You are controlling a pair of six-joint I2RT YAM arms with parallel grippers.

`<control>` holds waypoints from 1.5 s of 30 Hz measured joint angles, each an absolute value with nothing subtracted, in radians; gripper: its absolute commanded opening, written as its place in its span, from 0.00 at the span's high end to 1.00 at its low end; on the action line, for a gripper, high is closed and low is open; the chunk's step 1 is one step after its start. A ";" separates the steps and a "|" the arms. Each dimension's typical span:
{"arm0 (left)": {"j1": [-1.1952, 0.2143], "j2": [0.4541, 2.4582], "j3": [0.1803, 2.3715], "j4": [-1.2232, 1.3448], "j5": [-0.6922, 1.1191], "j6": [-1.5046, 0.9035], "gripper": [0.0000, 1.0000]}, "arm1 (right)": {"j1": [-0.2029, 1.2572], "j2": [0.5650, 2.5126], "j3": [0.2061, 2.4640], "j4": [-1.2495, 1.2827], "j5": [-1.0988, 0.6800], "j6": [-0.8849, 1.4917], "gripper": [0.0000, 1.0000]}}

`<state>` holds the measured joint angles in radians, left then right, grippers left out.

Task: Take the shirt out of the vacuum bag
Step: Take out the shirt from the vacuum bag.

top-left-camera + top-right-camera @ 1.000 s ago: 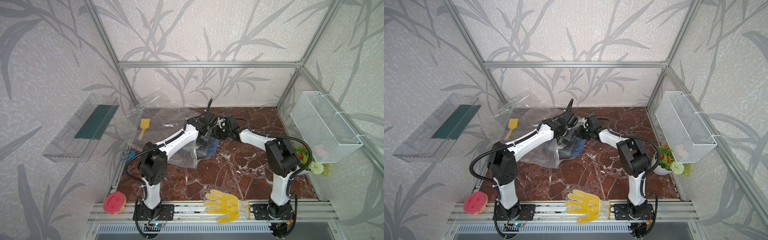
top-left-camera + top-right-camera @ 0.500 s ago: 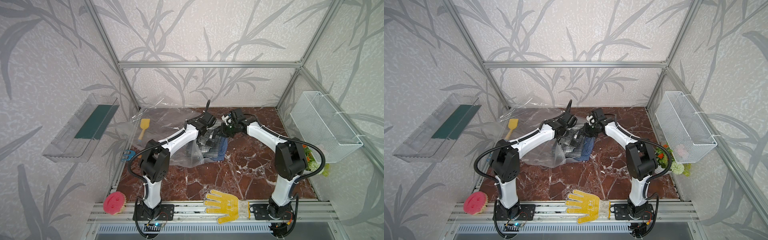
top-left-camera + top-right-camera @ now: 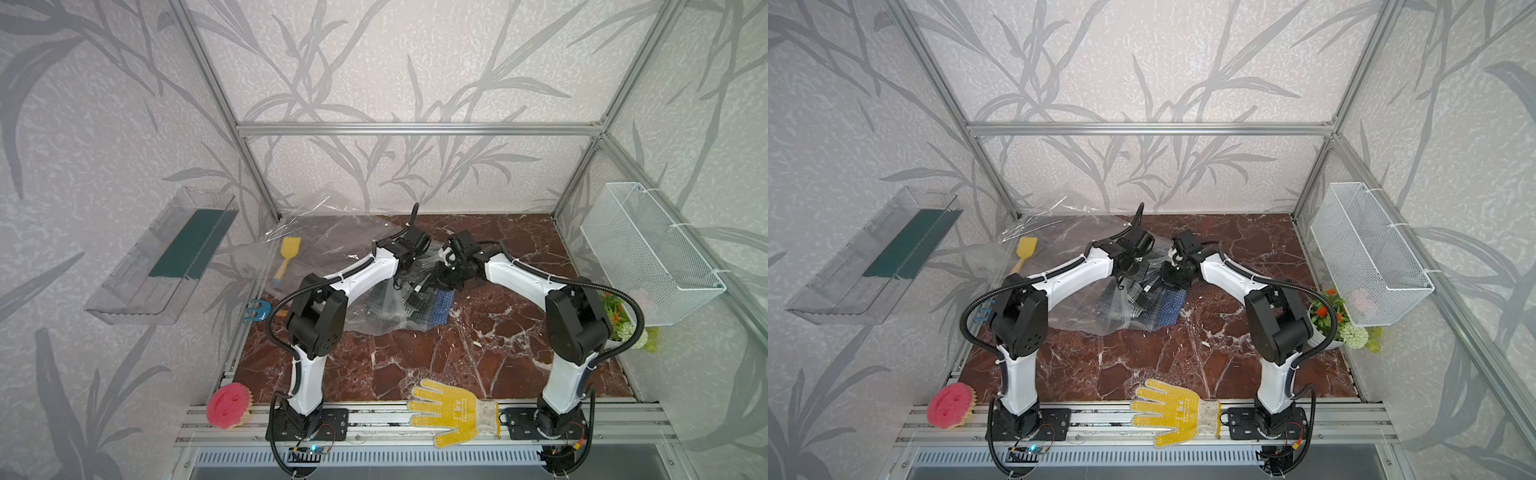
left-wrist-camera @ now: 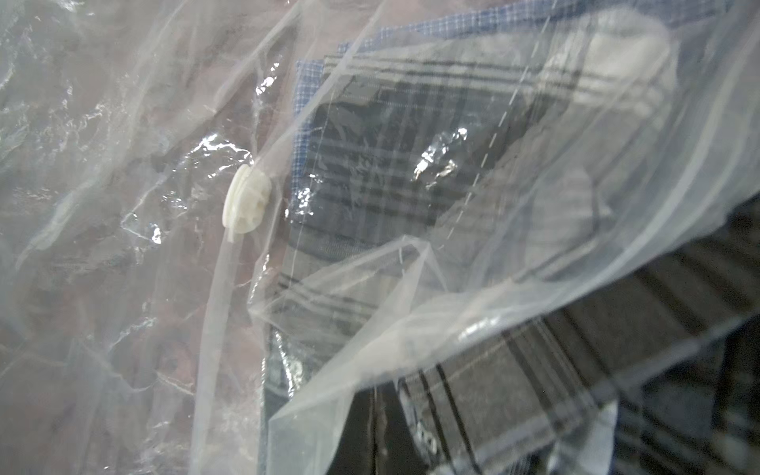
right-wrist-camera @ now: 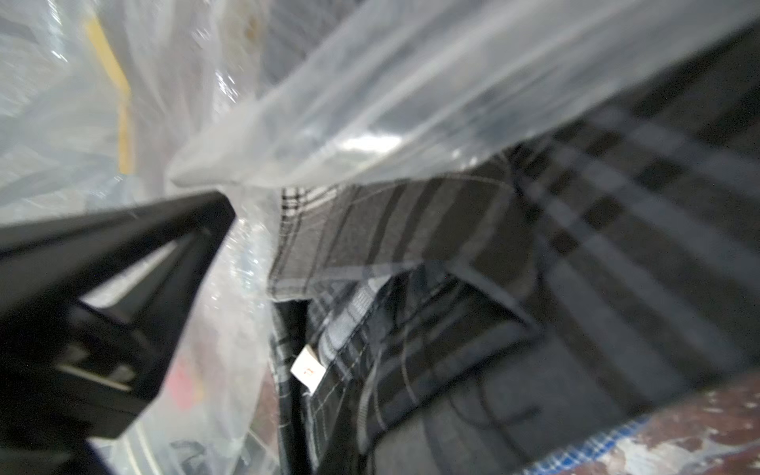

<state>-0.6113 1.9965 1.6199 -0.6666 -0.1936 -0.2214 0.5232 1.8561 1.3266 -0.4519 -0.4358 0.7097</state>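
Observation:
The clear, crinkly vacuum bag [image 3: 328, 249] lies over the back left of the marble table in both top views, its round white valve [image 4: 246, 203] showing in the left wrist view. The plaid grey and blue shirt [image 3: 436, 305] [image 3: 1163, 309] sticks out of the bag's mouth to the right, part of it still under plastic [image 4: 390, 172]. My left gripper [image 3: 409, 276] is shut on the bag's raised zip edge [image 5: 329, 135]. My right gripper [image 3: 444, 280] faces it, shut on the shirt [image 5: 390, 230], which hangs from it in folds.
A yellow spatula [image 3: 286, 253] and a blue tool [image 3: 257, 309] lie by the left edge under or beside the bag. At the front rail are a pink sponge [image 3: 227, 405] and a yellow glove [image 3: 453, 409]. A flower pot [image 3: 619, 320] and wire basket [image 3: 648, 253] stand right.
The shirt has slid to the right, further out of the bag's mouth, with the right gripper on it. The left gripper has kept hold of the bag's edge and lowered it slightly.

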 measured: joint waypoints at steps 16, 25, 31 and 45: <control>-0.600 2.006 1.646 -0.642 -0.156 -0.223 1.00 | 0.477 1.641 1.339 -0.638 -0.340 0.694 1.00; -0.590 2.008 1.648 -0.640 -0.154 -0.223 1.00 | 0.421 1.620 1.351 -0.762 -0.340 0.586 0.99; -0.573 2.020 1.649 -0.632 -0.154 -0.224 1.00 | 0.295 1.616 1.390 -0.898 -0.397 0.411 1.00; -0.514 2.080 1.703 -0.627 -0.151 -0.229 1.00 | 0.059 1.615 1.325 -0.975 -0.358 0.230 1.00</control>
<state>-0.5140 2.0804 1.7031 -0.6266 -0.1509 -0.2287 0.0586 1.6150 1.3247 -0.9752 -0.3584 0.2302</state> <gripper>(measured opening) 0.048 0.099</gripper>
